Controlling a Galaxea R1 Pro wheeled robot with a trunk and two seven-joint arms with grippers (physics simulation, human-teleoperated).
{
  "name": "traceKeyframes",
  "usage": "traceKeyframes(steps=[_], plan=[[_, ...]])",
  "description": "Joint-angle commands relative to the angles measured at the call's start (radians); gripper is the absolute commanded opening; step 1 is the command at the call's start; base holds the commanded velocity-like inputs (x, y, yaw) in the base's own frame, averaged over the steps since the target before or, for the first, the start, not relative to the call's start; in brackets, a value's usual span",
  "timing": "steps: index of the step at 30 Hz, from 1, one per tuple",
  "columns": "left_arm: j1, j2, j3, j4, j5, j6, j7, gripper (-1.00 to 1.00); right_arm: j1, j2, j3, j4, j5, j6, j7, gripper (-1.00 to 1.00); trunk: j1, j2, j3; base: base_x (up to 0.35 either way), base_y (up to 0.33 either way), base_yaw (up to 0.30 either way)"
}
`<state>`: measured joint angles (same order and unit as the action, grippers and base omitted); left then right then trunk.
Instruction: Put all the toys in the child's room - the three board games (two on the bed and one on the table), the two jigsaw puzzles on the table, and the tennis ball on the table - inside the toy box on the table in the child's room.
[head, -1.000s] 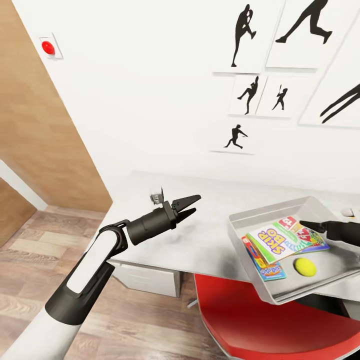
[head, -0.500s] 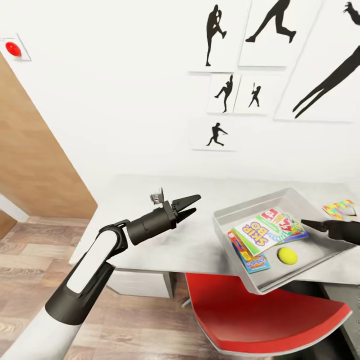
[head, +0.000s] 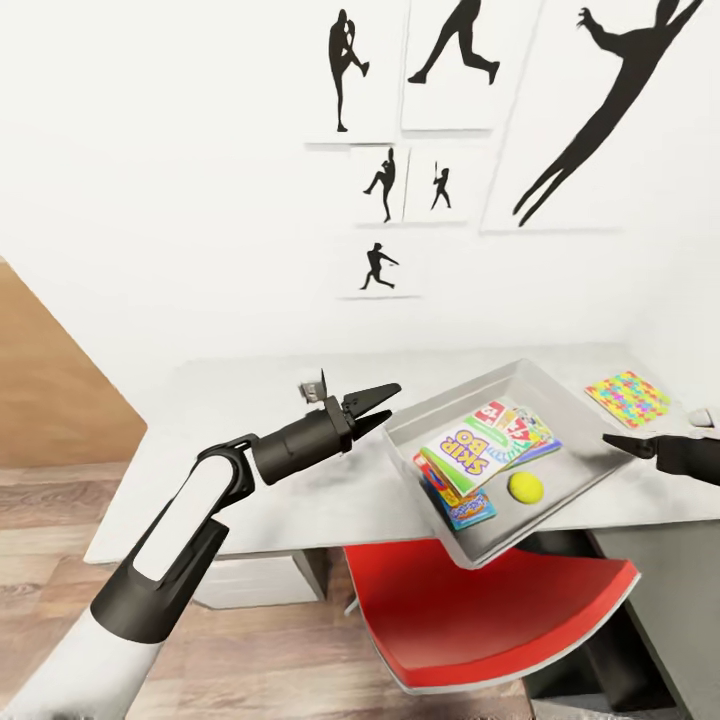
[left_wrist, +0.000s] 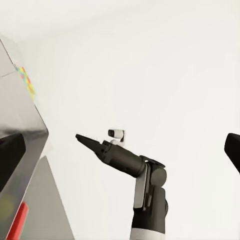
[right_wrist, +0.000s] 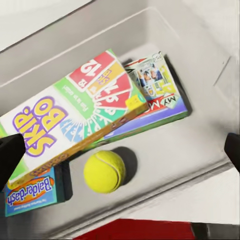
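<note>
From the head view the toy box (head: 566, 420) sits tilted at the near edge of the worktop (head: 230, 400), with a red chair (head: 490, 620) under it; the right wrist view looks straight down into the box and shows the toys up close. A Skip-Bo game (right_wrist: 70, 125) lies on top, slanted; under it is the My Monopoly game (right_wrist: 160, 95), and a blue Balderdash game (right_wrist: 30, 192) peeks out at one end; the tennis ball (right_wrist: 104, 171) rests on the box floor just beside them, near the rim.

The head view also shows one jigsaw puzzle (head: 627, 397) flat on the worktop, to the right of the box and a bit farther back; black sports pictures (head: 385, 185) hang on the white wall behind.

The left tool (head: 378, 403) hangs over the worktop, just left of the box; its two fingers are wide apart and hold nothing. The right tool (head: 622, 444) pokes in from the right by the box rim; in the right wrist view it is wide open, with nothing in it.
</note>
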<state>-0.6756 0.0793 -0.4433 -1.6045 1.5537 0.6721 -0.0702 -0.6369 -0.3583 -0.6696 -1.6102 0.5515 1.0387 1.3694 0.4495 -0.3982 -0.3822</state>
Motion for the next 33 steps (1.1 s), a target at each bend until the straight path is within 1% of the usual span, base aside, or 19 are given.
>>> traceKeyframes(steps=[1,3,4,7,8,11,12,15,16,18,19,22,23,24,26,27,29,30,33], plan=[[-0.001,0.001,-0.001,0.000,0.000,0.001,-0.002,1.00,-0.002,0.000,0.000,-0.001,0.010,0.008,0.010,1.00,0.001,-0.002,-0.002,0.000,0.000,-0.282],[-0.035,-0.002,0.002,0.000,0.001,0.001,0.012,1.00,-0.003,0.003,-0.001,-0.001,0.011,0.008,0.009,1.00,0.001,-0.002,-0.002,0.000,0.000,-0.282],[-0.035,-0.002,0.002,0.000,0.001,0.001,0.012,1.00,-0.003,0.003,-0.001,-0.001,0.011,0.008,0.009,1.00,0.001,-0.002,-0.002,0.000,0.000,-0.282],[-0.118,-0.006,0.005,0.000,0.006,0.004,0.065,1.00,-0.003,0.010,0.000,-0.001,0.011,0.008,0.009,1.00,0.001,-0.002,-0.002,0.000,0.000,-0.283],[-0.118,-0.006,0.005,0.000,0.006,0.004,0.065,1.00,-0.003,0.010,0.000,-0.001,0.011,0.008,0.009,1.00,0.001,-0.002,-0.002,0.000,0.000,-0.283],[-0.203,-0.014,0.005,0.000,0.035,0.009,0.170,1.00,-0.004,0.015,0.000,-0.001,0.011,0.008,0.009,1.00,0.001,-0.002,-0.002,0.000,0.000,-0.283],[-0.203,-0.014,0.005,0.000,0.035,0.009,0.170,1.00,-0.004,0.015,0.000,-0.001,0.011,0.008,0.009,1.00,0.001,-0.002,-0.002,0.000,0.000,-0.283],[-0.279,-0.032,0.004,0.001,0.080,0.013,0.332,1.00,-0.004,0.018,0.000,-0.001,0.011,0.008,0.008,1.00,0.001,-0.002,-0.002,0.000,0.000,-0.282],[-0.279,-0.032,0.004,0.001,0.080,0.013,0.332,1.00,-0.004,0.018,0.000,-0.001,0.011,0.008,0.008,1.00,0.001,-0.002,-0.002,0.000,0.000,-0.281],[-0.320,-0.047,0.001,0.001,0.105,0.015,0.464,1.00,-0.003,0.019,-0.001,-0.001,0.011,0.008,0.008,1.00,0.001,-0.002,-0.002,0.000,0.000,-0.242],[-0.320,-0.047,0.001,0.001,0.105,0.015,0.464,1.00,-0.003,0.019,-0.001,-0.001,0.011,0.008,0.008,1.00,0.001,-0.002,-0.002,0.000,0.000,-0.224],[-0.363,-0.077,-0.002,0.002,0.129,0.022,0.642,1.00,0.001,0.020,-0.012,-0.001,0.011,0.008,0.008,1.00,0.001,-0.002,-0.002,0.000,0.000,-0.146],[-0.363,-0.077,-0.002,0.002,0.129,0.022,0.642,1.00,0.001,0.020,-0.012,-0.001,0.011,0.008,0.008,1.00,0.001,-0.002,-0.002,0.000,0.000,-0.115],[-0.373,-0.089,-0.002,0.002,0.134,0.028,0.684,1.00,0.003,0.020,-0.021,-0.001,0.011,0.008,0.008,1.00,0.001,-0.002,-0.002,0.000,0.000,-0.092],[-0.387,-0.109,-0.003,0.003,0.141,0.044,0.744,1.00,0.008,0.024,-0.041,-0.001,0.012,0.008,0.008,1.00,0.001,-0.002,-0.002,0.000,0.016,-0.066],[-0.387,-0.109,-0.003,0.003,0.141,0.044,0.744,1.00,0.008,0.024,-0.041,-0.001,0.012,0.008,0.008,1.00,0.001,-0.002,-0.002,0.000,0.024,-0.059],[-0.396,-0.124,-0.004,0.003,0.145,0.058,0.783,1.00,0.016,0.033,-0.057,-0.001,0.013,0.008,0.008,1.00,0.001,-0.002,-0.002,0.000,0.058,-0.042],[-0.396,-0.124,-0.004,0.003,0.145,0.058,0.783,1.00,0.016,0.033,-0.057,-0.001,0.013,0.008,0.008,1.00,0.001,-0.002,-0.002,0.000,0.068,-0.038],[-0.401,-0.137,-0.005,0.003,0.148,0.071,0.817,1.00,0.026,0.045,-0.079,-0.001,0.014,0.008,0.006,1.00,0.001,-0.002,-0.002,0.000,0.085,-0.024]])
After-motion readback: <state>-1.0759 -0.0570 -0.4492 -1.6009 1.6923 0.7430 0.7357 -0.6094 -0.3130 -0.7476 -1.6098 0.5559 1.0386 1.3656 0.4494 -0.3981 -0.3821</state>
